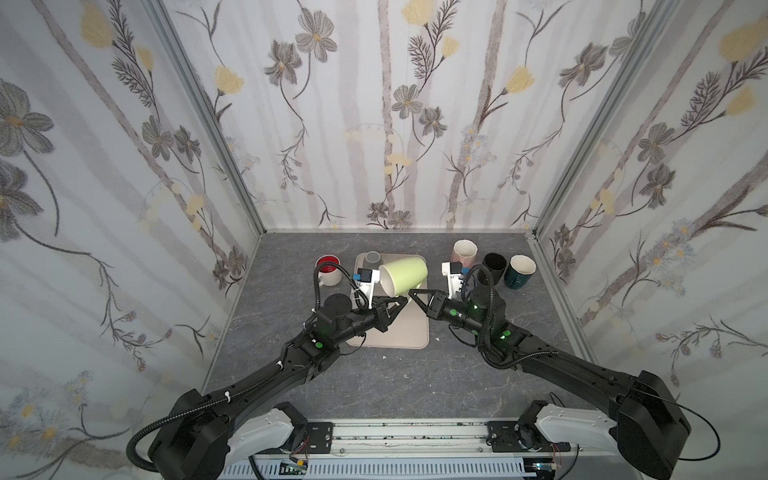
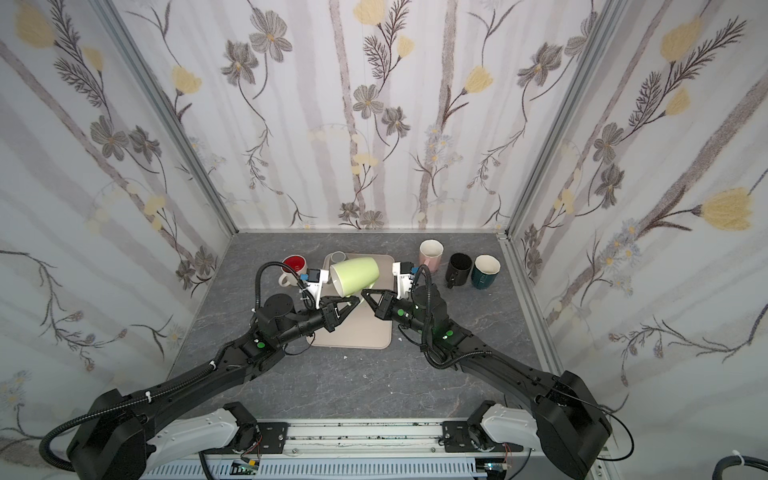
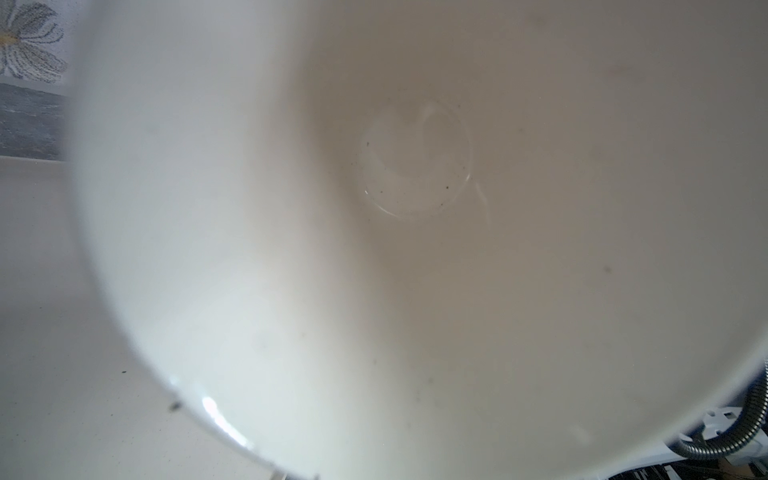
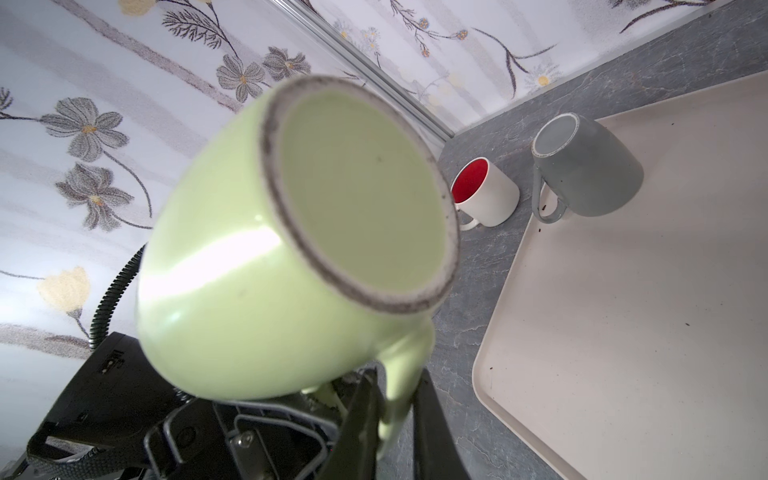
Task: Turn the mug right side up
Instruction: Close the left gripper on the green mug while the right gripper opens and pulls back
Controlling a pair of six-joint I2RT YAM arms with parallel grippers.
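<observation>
- At bench (image 1: pixel 374 386) centre: tray (image 1: pixel 411 332).
- Raised over tray's far half: tilted mug (image 1: pixel 405 272), between left tool (image 1: pixel 401 302) and right tool (image 1: pixel 413 296).
- In tray's far-left corner: inverted mug (image 1: pixel 372 258).
- Left of tray: lone mug (image 1: pixel 328 270).
- Right of tray, at back: row of three mugs (image 1: pixel 494 266).

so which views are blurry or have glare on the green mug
left wrist view: inside of the green mug fills the frame, all soft; right wrist view: white glare band on its side, the farther grey mug sharper; both top views: sharp, no strong glare
</observation>
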